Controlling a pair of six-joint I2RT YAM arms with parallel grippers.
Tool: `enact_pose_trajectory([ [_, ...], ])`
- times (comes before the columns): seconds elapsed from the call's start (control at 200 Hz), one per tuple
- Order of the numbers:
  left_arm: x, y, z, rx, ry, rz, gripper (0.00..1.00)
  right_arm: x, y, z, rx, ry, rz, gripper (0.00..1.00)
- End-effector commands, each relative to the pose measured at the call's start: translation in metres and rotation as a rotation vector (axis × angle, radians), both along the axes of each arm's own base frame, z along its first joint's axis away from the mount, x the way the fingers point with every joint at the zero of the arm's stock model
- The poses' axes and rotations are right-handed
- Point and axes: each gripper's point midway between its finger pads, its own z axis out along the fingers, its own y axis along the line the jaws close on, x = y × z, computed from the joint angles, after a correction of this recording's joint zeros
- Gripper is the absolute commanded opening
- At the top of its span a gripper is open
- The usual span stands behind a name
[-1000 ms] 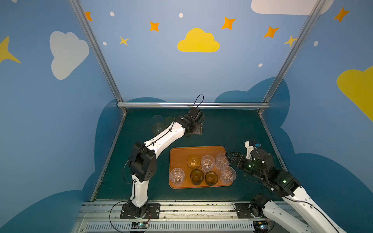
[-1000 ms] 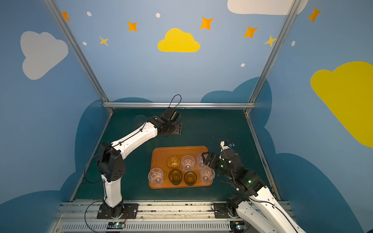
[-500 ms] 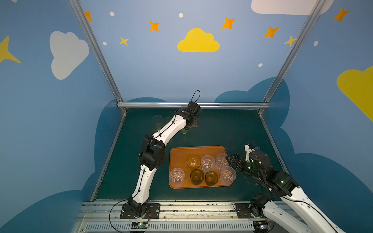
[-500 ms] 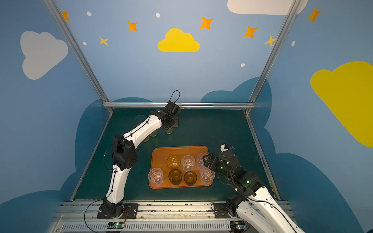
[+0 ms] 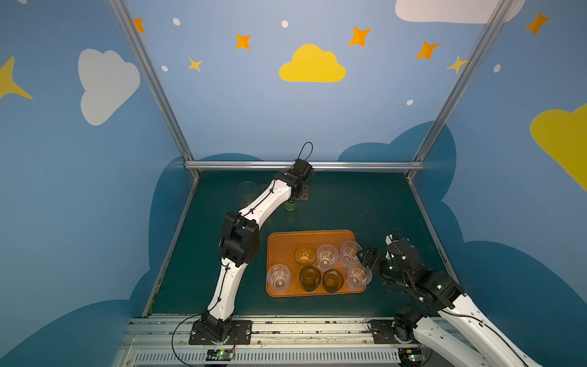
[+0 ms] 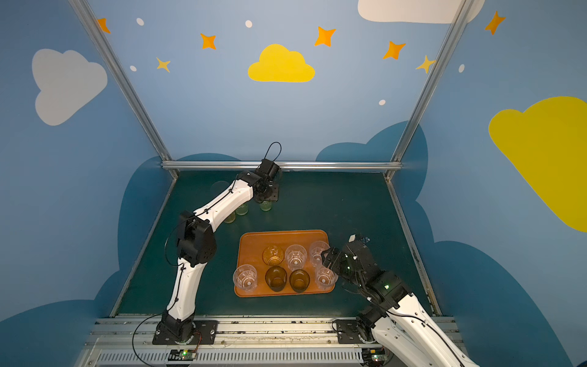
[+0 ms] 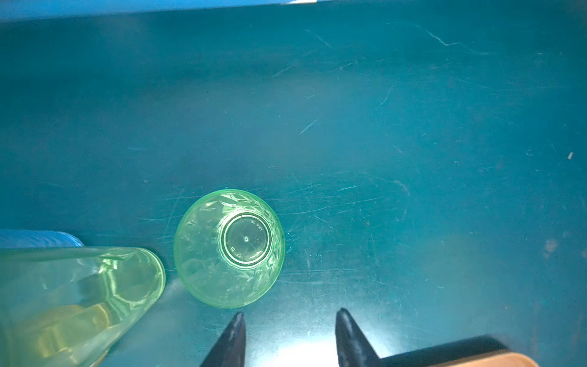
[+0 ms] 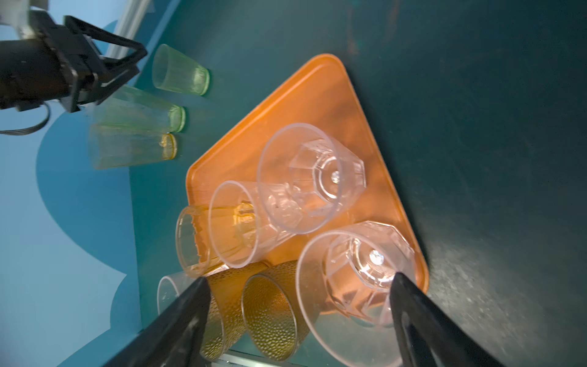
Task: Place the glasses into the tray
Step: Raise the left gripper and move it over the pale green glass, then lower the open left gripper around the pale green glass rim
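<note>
The orange tray [image 5: 311,238] [image 6: 282,236] [image 8: 320,95] holds several glasses: clear faceted ones, two dark smoky ones [image 5: 310,278] and an amber one [image 5: 305,255]. A short green glass [image 5: 290,205] [image 6: 265,206] [image 7: 228,248] stands on the mat at the back. My left gripper [image 5: 300,197] [image 7: 290,316] hangs over it, open, with only bare mat between its fingertips and the glass just beyond one tip. My right gripper [image 5: 365,257] [image 8: 297,290] stands wide open at the tray's right side, with a clear glass [image 8: 365,270] showing between its fingers.
A tall green glass [image 6: 242,209] [image 8: 143,114] and a tall yellow glass [image 6: 229,217] [image 8: 133,147] stand left of the short green one, partly behind my left arm. The metal rail [image 5: 305,165] and blue wall close the table's back.
My left arm has stretched toward the back and come down over the short green glass, and its jaws have narrowed. The right gripper has come down a little.
</note>
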Motion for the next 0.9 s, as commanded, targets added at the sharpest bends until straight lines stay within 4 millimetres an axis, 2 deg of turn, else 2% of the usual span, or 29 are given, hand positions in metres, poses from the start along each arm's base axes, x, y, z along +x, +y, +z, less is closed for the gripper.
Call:
enact_pose_trajectory([
  [0.0, 0.004, 0.001, -0.017, 0.005, 0.028, -0.002, 0.4, -0.002, -0.006, -0.002, -0.002, 0.011, -0.031, 0.87],
  [0.05, 0.005, 0.001, -0.02, 0.003, 0.036, -0.001, 0.37, -0.003, -0.008, -0.001, -0.001, 0.014, -0.04, 0.87],
  [0.36, 0.007, 0.002, -0.031, 0.011, 0.052, 0.017, 0.35, -0.005, -0.008, -0.004, 0.012, 0.044, -0.058, 0.87],
  [0.566, 0.005, 0.009, -0.036, 0.042, 0.051, 0.03, 0.31, -0.005, -0.004, -0.005, 0.014, 0.062, -0.046, 0.87],
  [0.896, 0.011, 0.008, -0.045, 0.051, 0.049, 0.034, 0.31, -0.01, -0.007, -0.005, 0.0, 0.07, -0.035, 0.87],
])
